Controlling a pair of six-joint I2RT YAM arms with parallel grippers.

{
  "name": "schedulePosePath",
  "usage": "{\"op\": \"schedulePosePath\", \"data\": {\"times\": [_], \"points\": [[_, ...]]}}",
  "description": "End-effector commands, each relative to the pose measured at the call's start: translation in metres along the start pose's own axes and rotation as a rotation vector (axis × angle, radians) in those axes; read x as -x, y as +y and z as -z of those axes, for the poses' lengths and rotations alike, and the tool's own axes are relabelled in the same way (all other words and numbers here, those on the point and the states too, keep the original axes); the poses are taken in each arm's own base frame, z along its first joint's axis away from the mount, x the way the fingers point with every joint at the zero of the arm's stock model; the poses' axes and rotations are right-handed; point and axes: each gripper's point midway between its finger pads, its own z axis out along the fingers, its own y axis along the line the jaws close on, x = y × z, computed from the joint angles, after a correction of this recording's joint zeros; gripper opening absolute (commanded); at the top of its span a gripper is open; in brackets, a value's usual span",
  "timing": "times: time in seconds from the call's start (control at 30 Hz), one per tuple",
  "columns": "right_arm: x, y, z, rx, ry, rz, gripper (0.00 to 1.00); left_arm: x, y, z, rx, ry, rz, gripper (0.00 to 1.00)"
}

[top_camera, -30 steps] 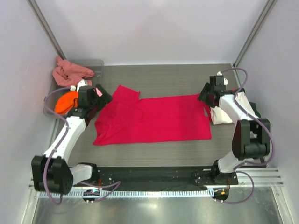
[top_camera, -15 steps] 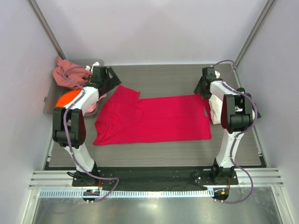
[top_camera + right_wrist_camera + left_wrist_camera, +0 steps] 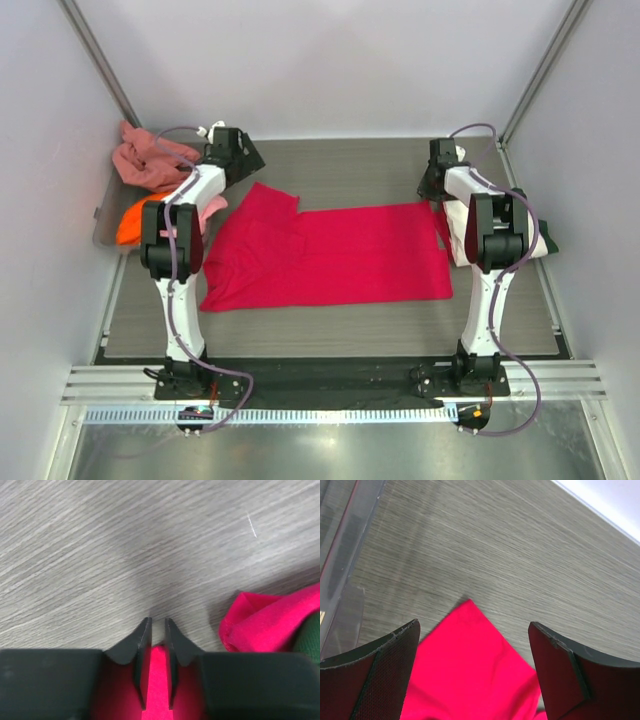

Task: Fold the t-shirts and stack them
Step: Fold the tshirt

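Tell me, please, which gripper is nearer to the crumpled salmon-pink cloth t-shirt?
Left. The left gripper hovers close beside the salmon-pink t-shirt; the right gripper is across the table, closing on a far corner of the flat crimson-red cloth t-shirt.

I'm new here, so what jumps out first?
A crimson-red t-shirt lies spread flat in the middle of the grey table. The right gripper is closing on its far right corner; the left gripper hangs open over its far left corner. A crumpled salmon-pink shirt and an orange shirt sit in the bin at far left.
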Motion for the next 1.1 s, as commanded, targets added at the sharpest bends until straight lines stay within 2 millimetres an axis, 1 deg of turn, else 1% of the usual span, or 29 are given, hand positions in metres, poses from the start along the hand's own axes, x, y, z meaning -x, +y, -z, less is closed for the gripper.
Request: {"op": "schedulePosePath", "data": {"times": [0.0,0.03,0.1,0.13,0.2,0.23,0.3,0.37,0.43,0.47,0.53,0.57,0.6,0.63,0.7,0.77,0.83,0.9,0.93,1.03,1.07], "points": [[-0.003,0.0,-0.002,-0.002,0.007,0.009,0.24,0.012,0.0,-0.004,0.03,-0.026,-0.025,0.89],[-0.002,-0.004,-0.001,-0.023,0.0,0.012,0.36,0.008,0.001,-0.009,0.034,-0.018,-0.022,0.89],[-0.002,-0.008,0.003,-0.035,-0.006,0.019,0.41,0.011,-0.003,-0.014,0.024,-0.022,-0.015,0.89],[-0.005,-0.011,0.003,-0.047,-0.002,0.021,0.41,0.007,-0.002,-0.02,0.029,-0.013,-0.011,0.9],[-0.005,-0.015,0.009,-0.058,-0.008,0.025,0.42,0.01,-0.005,-0.024,0.02,-0.014,-0.012,0.9],[-0.011,-0.019,0.01,-0.069,0.001,0.028,0.41,0.008,-0.005,-0.026,0.023,-0.009,-0.013,0.9],[-0.011,-0.019,0.015,-0.061,-0.003,0.029,0.4,0.007,-0.004,-0.03,0.031,-0.003,-0.019,0.9],[-0.018,-0.02,0.016,-0.062,0.009,0.034,0.4,0.006,-0.001,-0.035,0.038,0.0,-0.025,0.9],[-0.022,-0.021,0.019,-0.07,0.01,0.039,0.39,0.008,-0.003,-0.036,0.042,-0.003,-0.029,0.89],[-0.022,-0.022,0.02,-0.073,0.008,0.039,0.39,0.006,-0.001,-0.039,0.049,0.002,-0.031,0.89],[-0.024,-0.021,0.02,-0.069,0.013,0.04,0.36,0.007,-0.001,-0.041,0.051,0.0,-0.03,0.89],[-0.024,-0.021,0.02,-0.069,0.011,0.041,0.31,0.007,-0.002,-0.042,0.047,-0.001,-0.029,0.89],[-0.023,-0.019,0.021,-0.065,0.009,0.043,0.19,0.004,0.0,-0.045,0.05,0.01,-0.027,0.89],[-0.022,-0.019,0.02,-0.062,0.008,0.042,0.12,0.003,-0.001,-0.047,0.046,0.013,-0.025,0.88],[-0.022,-0.018,0.02,-0.06,0.01,0.04,0.01,0.001,-0.002,-0.05,0.045,0.019,-0.024,0.87],[-0.021,-0.015,0.019,-0.048,0.009,0.039,0.01,0.001,0.0,-0.052,0.054,0.016,-0.026,0.86],[-0.02,-0.014,0.019,-0.042,0.009,0.037,0.01,-0.002,0.001,-0.054,0.057,0.023,-0.034,0.81],[-0.02,-0.013,0.02,-0.039,0.008,0.038,0.01,-0.004,-0.002,-0.055,0.042,0.042,-0.037,0.74],[-0.02,-0.013,0.02,-0.039,0.009,0.035,0.01,-0.009,-0.001,-0.057,0.043,0.057,-0.039,0.69],[-0.02,-0.011,0.02,-0.03,0.011,0.037,0.01,-0.018,0.002,-0.056,0.049,0.091,-0.04,0.68],[-0.02,-0.011,0.02,-0.028,0.012,0.036,0.01,-0.018,0.001,-0.053,0.051,0.09,-0.039,0.68]]}}
